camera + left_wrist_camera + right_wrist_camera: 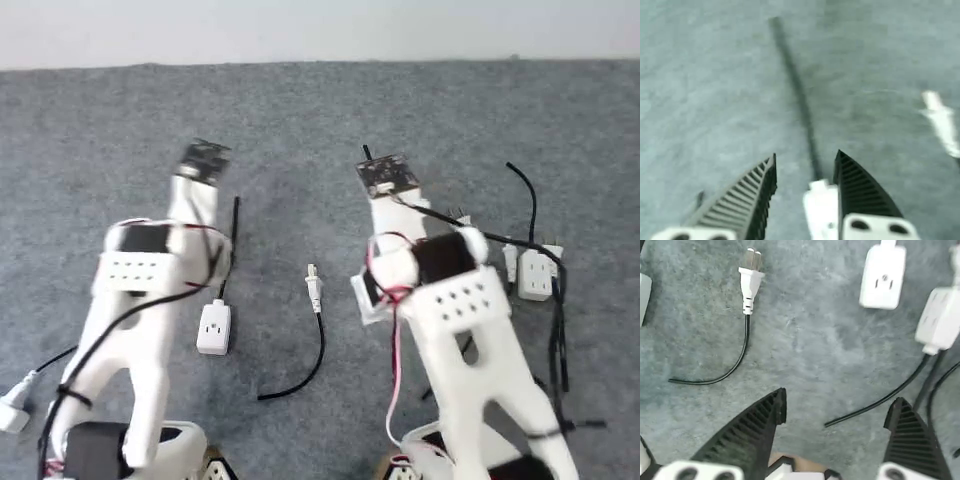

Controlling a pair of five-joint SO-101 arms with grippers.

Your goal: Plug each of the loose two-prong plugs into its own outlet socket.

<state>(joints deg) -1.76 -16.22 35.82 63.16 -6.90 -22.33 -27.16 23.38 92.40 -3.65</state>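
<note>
Both pitched forward and downward, the left gripper point(805, 157) is part open and the right gripper point(840, 396) open, both empty.

We see a grey table covering point(810, 345) of rough, matt fibre, probably carpet. The plug point(749, 282) is smooth white plastic with 2 metal prongs point(754, 259); its cord point(746, 335) is matt black. The outlet socket point(883, 280) is glossy white plastic.

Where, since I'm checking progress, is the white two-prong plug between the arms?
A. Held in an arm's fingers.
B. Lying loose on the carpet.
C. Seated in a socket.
B: the plug lies on the carpet with its prongs bare, apart from the nearest socket.
</note>
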